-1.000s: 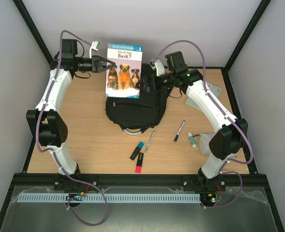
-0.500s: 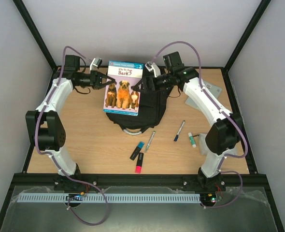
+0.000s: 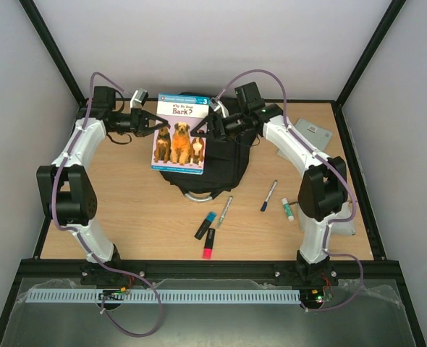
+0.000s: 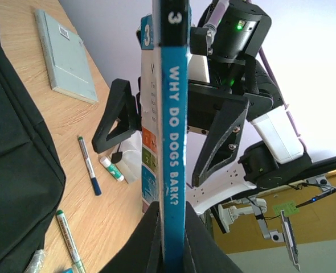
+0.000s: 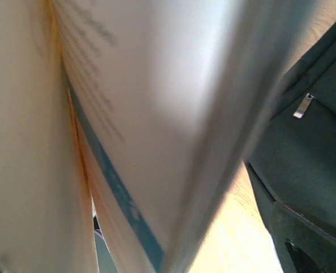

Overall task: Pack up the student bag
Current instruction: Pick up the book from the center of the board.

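Note:
The book "Why Do Dogs Bark?" (image 3: 179, 132) is held upright above the left part of the black student bag (image 3: 221, 160). My left gripper (image 3: 154, 123) is shut on the book's blue spine (image 4: 172, 142), as the left wrist view (image 4: 172, 242) shows. My right gripper (image 3: 202, 128) is open at the book's right edge. In the left wrist view its black fingers (image 4: 119, 116) stand spread on either side of the book. The right wrist view is filled by blurred pages (image 5: 156, 114), with the bag (image 5: 310, 153) at the right; one of its own fingers shows at the bottom right corner.
On the table in front of the bag lie a green marker (image 3: 225, 211), a blue pen (image 3: 269, 195), a white-and-green marker (image 3: 288, 210), a blue highlighter (image 3: 205, 225) and a pink highlighter (image 3: 209, 243). A grey notebook (image 3: 311, 134) lies at the back right.
The book has moved left and lower, over the bag's left part. My right gripper has come across to the book's right edge, and my left arm has drawn back leftward.

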`<state>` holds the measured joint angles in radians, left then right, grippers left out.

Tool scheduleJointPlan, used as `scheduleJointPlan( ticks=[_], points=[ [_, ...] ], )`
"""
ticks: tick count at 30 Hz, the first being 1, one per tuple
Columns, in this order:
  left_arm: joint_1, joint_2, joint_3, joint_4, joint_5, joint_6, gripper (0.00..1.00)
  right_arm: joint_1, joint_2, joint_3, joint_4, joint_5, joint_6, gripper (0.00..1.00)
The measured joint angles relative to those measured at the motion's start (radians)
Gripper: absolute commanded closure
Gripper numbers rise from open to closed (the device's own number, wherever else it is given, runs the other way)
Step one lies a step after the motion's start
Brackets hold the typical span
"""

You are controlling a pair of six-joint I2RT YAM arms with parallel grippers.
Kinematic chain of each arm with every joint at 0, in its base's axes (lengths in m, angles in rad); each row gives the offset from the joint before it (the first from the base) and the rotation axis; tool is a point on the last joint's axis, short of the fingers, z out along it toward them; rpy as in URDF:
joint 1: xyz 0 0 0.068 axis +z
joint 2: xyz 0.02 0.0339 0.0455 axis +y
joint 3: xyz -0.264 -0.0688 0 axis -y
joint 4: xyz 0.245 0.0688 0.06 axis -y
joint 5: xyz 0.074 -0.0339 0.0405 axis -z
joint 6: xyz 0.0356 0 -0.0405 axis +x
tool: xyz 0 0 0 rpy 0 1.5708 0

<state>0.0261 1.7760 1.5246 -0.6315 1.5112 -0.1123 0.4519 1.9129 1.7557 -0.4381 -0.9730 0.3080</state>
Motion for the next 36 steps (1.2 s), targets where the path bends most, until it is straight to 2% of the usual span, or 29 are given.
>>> scheduleJointPlan(
  ticks=[7, 14, 29, 36],
  points=[
    [-0.002, 0.007, 0.014, -0.014, 0.001, -0.002, 0.97, 0.04, 0.014, 0.023, 0.026, -0.01, 0.01, 0.01],
    [0.005, 0.039, 0.031, -0.015, -0.001, -0.005, 0.97, 0.043, 0.06, 0.072, 0.048, -0.037, 0.017, 0.16],
    [0.002, 0.056, 0.03, 0.067, -0.124, -0.058, 0.96, 0.013, 0.032, 0.057, 0.068, -0.06, 0.063, 0.34],
    [0.002, 0.055, 0.029, 0.098, -0.158, -0.079, 0.94, 0.005, 0.019, 0.041, 0.097, -0.063, 0.094, 0.45]
  ],
)
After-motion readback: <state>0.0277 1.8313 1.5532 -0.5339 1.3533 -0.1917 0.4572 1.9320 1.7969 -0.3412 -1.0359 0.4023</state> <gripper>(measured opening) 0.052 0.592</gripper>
